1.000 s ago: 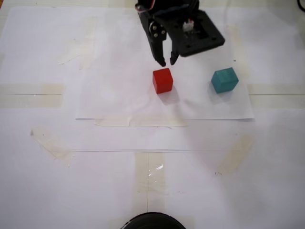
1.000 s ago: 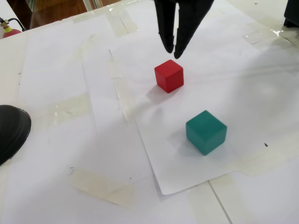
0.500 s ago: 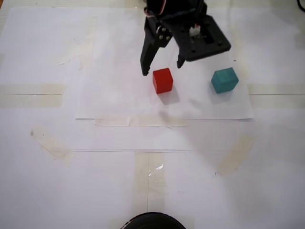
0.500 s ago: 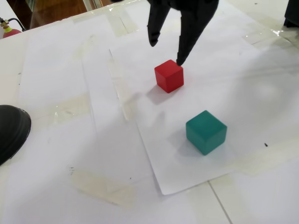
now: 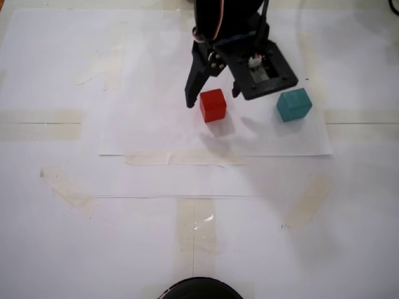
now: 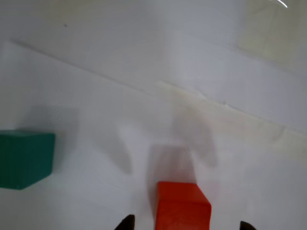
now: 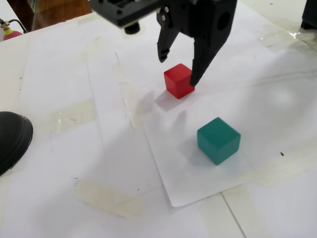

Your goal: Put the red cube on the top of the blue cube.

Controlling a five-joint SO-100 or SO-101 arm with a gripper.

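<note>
The red cube (image 5: 213, 104) sits on a white paper sheet (image 5: 149, 140); it also shows in the wrist view (image 6: 182, 207) and in the other fixed view (image 7: 179, 81). The teal blue cube (image 5: 293, 104) stands apart on the same sheet, to the right in a fixed view, at the left edge in the wrist view (image 6: 25, 159), and nearer the camera in the other fixed view (image 7: 218, 140). My gripper (image 5: 213, 98) is open, with one finger on each side of the red cube and not touching it (image 7: 178, 70). Only its two fingertips show in the wrist view (image 6: 185, 224).
Strips of pale tape (image 5: 177, 157) hold paper sheets to the table. A black round object (image 5: 199, 290) lies at the near edge in a fixed view, at the left in the other fixed view (image 7: 12, 139). A red item (image 7: 12, 33) sits at the far left corner.
</note>
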